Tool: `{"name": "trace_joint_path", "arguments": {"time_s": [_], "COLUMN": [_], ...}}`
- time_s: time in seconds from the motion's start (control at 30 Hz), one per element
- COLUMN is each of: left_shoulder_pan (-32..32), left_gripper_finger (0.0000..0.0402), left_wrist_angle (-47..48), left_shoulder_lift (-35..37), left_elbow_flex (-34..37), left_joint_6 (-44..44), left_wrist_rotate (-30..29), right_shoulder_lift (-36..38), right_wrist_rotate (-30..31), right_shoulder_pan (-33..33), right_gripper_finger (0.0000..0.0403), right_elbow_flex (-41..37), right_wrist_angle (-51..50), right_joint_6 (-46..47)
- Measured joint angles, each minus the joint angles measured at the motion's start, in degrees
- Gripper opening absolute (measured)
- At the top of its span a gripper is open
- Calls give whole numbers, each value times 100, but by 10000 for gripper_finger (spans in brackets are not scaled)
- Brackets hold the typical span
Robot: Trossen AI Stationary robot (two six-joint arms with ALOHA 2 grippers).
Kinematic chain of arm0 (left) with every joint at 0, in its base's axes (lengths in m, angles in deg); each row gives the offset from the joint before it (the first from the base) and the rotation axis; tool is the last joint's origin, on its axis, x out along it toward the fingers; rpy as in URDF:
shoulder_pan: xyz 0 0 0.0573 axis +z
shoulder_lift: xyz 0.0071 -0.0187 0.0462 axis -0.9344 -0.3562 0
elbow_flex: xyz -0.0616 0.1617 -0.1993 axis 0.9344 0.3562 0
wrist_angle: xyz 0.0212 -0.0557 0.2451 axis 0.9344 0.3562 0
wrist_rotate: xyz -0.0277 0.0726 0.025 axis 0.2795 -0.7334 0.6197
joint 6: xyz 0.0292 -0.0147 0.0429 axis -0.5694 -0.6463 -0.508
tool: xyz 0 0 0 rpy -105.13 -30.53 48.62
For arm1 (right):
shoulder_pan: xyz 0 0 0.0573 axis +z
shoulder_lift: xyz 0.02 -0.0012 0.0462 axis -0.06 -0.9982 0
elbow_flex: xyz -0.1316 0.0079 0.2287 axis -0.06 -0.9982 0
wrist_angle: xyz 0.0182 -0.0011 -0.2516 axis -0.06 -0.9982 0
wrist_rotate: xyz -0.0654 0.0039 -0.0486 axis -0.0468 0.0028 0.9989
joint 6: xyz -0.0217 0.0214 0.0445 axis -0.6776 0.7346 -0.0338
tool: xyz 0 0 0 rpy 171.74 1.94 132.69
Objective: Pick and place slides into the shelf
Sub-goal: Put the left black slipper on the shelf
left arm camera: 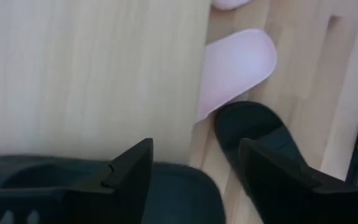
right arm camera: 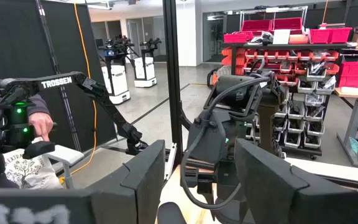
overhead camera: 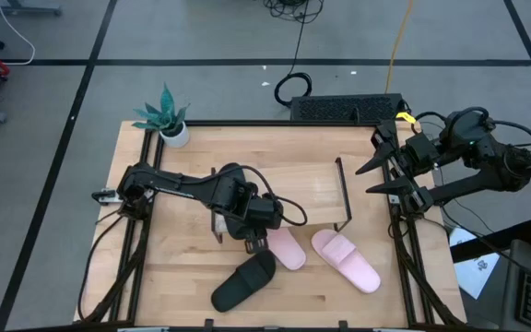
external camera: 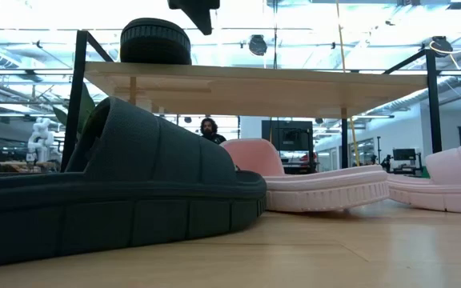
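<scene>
The shelf (overhead camera: 312, 184) stands on the table, its wooden board (external camera: 294, 80) up on a black frame. One black slide (external camera: 154, 40) lies on the board's left end. My left gripper (left arm camera: 196, 146) hangs open just above it, pointing steeply down, fingers clear of it. The other black slide (overhead camera: 244, 280) and two pink slides (overhead camera: 286, 247) (overhead camera: 346, 260) rest sole-down on the table in front of the shelf. My right gripper (overhead camera: 376, 177) waits open at the table's right edge, level, nothing between its fingers.
A potted plant (overhead camera: 171, 120) stands at the table's far left corner. A black box (overhead camera: 344, 108) lies along the far edge. The shelf's board (left arm camera: 73, 74) shows bare wood beside the black slide. A person (right arm camera: 17, 124) stands beyond the table.
</scene>
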State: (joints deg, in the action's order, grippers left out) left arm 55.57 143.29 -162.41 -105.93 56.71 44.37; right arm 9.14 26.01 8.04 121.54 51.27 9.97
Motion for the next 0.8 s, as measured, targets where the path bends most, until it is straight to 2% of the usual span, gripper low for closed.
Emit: {"name": "trace_joint_path", "arguments": {"time_s": [0.33,0.8], "left_shoulder_pan": [-30,-66], "left_gripper_finger": [239,239], "left_wrist_angle": [-340,146], "left_shoulder_lift": [-244,-525], "left_elbow_flex": [2,9], "left_joint_6": [-64,601], "left_wrist_rotate": [-4,-55], "right_shoulder_lift": [-2,17], "right_wrist_rotate": [-2,-24], "right_shoulder_pan": [-1,-2], "right_gripper_finger": [183,183], "right_elbow_flex": [0,2], "right_wrist_angle": [-7,-110], "right_joint_6": [20,68]}}
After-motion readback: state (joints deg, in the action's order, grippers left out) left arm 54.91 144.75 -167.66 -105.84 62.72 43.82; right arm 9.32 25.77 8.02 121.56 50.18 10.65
